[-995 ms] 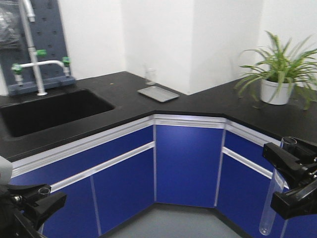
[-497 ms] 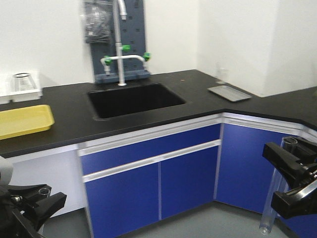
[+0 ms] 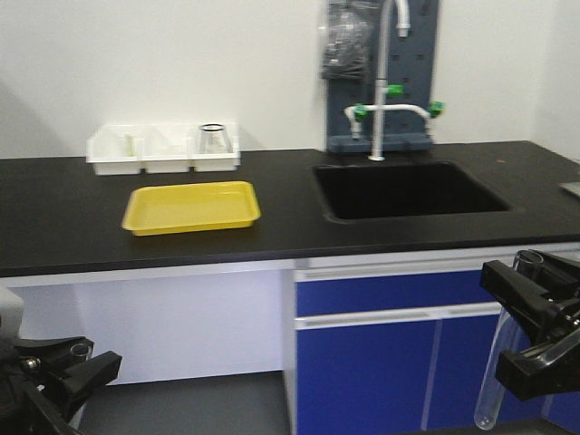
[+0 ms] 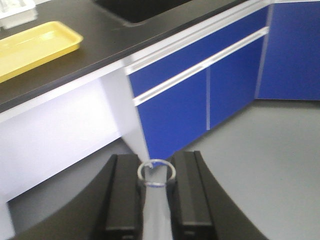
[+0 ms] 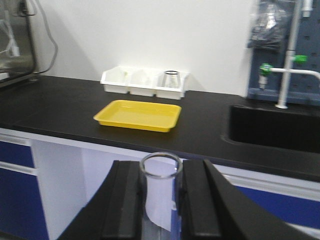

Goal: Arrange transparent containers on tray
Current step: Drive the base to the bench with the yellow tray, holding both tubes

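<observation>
Glass fills both my claws. The left claw [image 4: 156, 165] is clamped on the left test tube [image 4: 156, 215] just below its open rim. The right claw [image 5: 160, 172] pinches the right test tube [image 3: 492, 390], which hangs nearly upright, its rounded bottom well below my fingers. Both tubes are low in front of the counter, well apart from the yellow tray [image 3: 190, 207]. The tray lies on the black counter [image 3: 54, 227], near the white bins [image 3: 163, 156] and left of the sink [image 3: 408, 190]. A flask [image 3: 214, 139] stands in the rightmost bin. The left tube's lower end is cut off, and what hangs on the pegboard [image 3: 417, 36] is too blurred to name.
</observation>
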Controlling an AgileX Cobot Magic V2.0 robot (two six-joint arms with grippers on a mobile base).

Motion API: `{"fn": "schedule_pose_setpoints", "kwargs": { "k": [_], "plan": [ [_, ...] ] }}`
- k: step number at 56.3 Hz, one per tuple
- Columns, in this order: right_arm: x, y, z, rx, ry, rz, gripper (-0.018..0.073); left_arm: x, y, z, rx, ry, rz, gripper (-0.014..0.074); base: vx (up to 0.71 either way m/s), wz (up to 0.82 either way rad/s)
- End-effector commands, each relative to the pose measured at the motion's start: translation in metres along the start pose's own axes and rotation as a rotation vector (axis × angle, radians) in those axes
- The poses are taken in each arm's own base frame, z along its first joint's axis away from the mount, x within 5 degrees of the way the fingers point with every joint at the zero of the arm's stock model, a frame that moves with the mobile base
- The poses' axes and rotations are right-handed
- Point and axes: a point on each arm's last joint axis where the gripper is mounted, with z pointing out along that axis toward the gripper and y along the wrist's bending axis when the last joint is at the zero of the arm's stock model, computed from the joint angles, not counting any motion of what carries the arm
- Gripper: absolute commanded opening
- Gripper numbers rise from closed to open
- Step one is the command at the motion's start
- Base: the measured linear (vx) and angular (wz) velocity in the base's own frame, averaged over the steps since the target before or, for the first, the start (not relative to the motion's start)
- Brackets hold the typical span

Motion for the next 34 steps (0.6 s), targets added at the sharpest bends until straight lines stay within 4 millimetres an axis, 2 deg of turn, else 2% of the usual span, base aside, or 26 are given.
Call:
{"fn": "schedule_pose_setpoints", "kwargs": {
  "k": [1,18,34],
  "plan": [
    [-0.0177,0.0034,-0.0038,-0.037,-0.094,-0.012,-0.0011,-0.0163,-0.0024,-0.0069,0.025,-0.111,-0.003,-0.0004,0.18,0.56],
    [-0.0176,0.0033,-0.0038,-0.037,-0.093,-0.012,-0.0011,-0.0163,-0.0024,-0.0069,0.025,-0.111,-0.003,-0.0004,0.22,0.48],
    [-0.0175,0.0032,-0.0038,-0.036,-0.092,-0.012,-0.0011,-0.0163,-0.0024,-0.0069,0.025,-0.111,-0.003,-0.0004,0.31,0.26]
  ]
}}
